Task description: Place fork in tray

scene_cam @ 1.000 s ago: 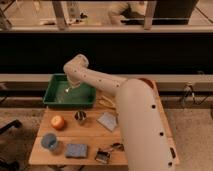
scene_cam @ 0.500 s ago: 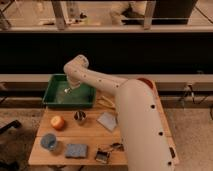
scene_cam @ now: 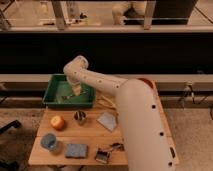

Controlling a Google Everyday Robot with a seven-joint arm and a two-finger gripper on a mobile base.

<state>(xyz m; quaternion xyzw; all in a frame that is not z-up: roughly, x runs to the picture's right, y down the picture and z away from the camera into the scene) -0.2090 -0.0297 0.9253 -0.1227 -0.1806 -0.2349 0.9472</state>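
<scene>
The white arm [scene_cam: 131, 107] fills the right half of the frame, rising from the lower right, bending at an elbow in the upper middle and dropping down into the tray. The wooden table [scene_cam: 90, 129] spreads across the lower left and centre. On its far edge, in the left middle of the frame, sits the green tray [scene_cam: 52, 90], the largest container in view.

The end effector [scene_cam: 76, 91] hangs over the middle of the tray, low above its floor. I cannot tell how it is set, nor whether it grips anything.

A thin pale sliver lies on the tray floor just left of the end effector, most likely the fork [scene_cam: 66, 96], though it is too slight to be sure. If so, the fork is already inside the tray and the task is at its release or just past it.

Nearer the bottom of the frame, the table carries a grey square pad [scene_cam: 107, 120], a blue sponge [scene_cam: 76, 150], a blue-lidded jar [scene_cam: 49, 142], an orange fruit [scene_cam: 58, 122], a small metal cup [scene_cam: 80, 117] and a dark clip-like item [scene_cam: 103, 156]. Yellowish sticks [scene_cam: 103, 101] lie just right of the tray.

The next move, as I judge it, calls for a straight lift clear of the tray walls, without dragging the fork along or snagging the near rim.
</scene>
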